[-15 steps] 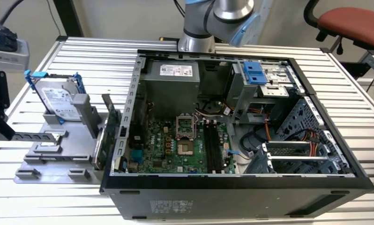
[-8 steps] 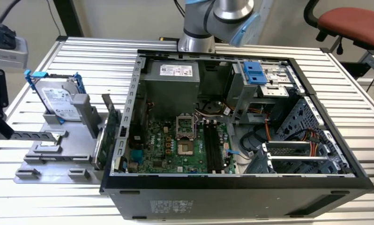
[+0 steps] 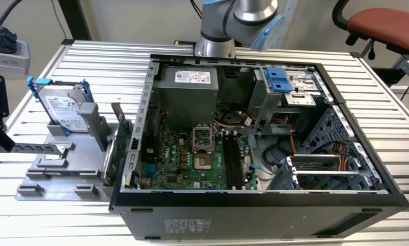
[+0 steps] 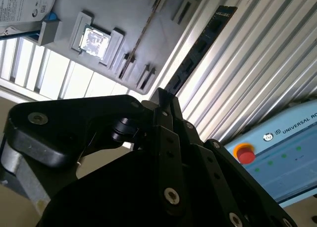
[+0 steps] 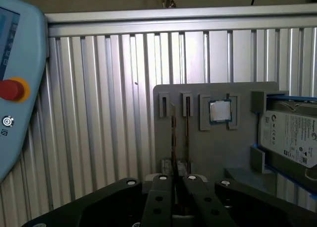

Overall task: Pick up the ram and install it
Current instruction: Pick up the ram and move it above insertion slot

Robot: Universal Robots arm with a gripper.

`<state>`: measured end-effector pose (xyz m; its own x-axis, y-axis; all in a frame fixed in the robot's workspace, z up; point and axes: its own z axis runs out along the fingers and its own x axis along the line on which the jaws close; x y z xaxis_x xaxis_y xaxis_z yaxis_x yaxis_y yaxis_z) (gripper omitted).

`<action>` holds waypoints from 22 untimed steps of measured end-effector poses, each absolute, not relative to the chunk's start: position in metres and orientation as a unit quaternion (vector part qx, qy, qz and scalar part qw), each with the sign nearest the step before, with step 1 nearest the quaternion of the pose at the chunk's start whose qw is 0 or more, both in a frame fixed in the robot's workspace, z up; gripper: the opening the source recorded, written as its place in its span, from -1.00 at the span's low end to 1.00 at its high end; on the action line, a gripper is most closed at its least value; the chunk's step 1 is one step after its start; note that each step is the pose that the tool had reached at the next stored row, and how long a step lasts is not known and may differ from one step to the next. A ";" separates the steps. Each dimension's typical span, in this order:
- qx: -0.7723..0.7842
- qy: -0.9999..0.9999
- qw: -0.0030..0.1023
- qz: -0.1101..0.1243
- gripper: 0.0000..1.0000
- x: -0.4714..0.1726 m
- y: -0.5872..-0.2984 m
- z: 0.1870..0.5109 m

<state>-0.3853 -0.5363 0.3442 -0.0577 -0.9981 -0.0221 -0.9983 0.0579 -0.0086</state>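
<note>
My gripper (image 5: 174, 176) hangs over the grey fixture (image 5: 213, 152) with its fingers shut on the ram (image 4: 198, 48), a thin dark stick with a row of black chips. In the first wrist view the ram (image 5: 173, 138) shows edge-on as a thin line running out from the fingertips. In the exterior view the gripper (image 3: 8, 144) is at the far left edge, and the ram (image 3: 34, 148) sticks out of it level, a little above the fixture (image 3: 61, 171). The black memory slots (image 3: 233, 161) lie on the motherboard inside the open case (image 3: 259, 197), far to the exterior view's right of the ram.
The fixture also carries a hard drive (image 3: 62, 110), a processor chip (image 5: 219, 111) and a green expansion card (image 3: 117, 146) standing on edge between ram and case. A teach pendant (image 5: 15, 88) lies on the ribbed table. The arm's base (image 3: 215, 46) stands behind the case.
</note>
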 end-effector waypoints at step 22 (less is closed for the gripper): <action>-0.686 0.727 0.018 -0.002 -1.00 -0.385 -0.535 0.360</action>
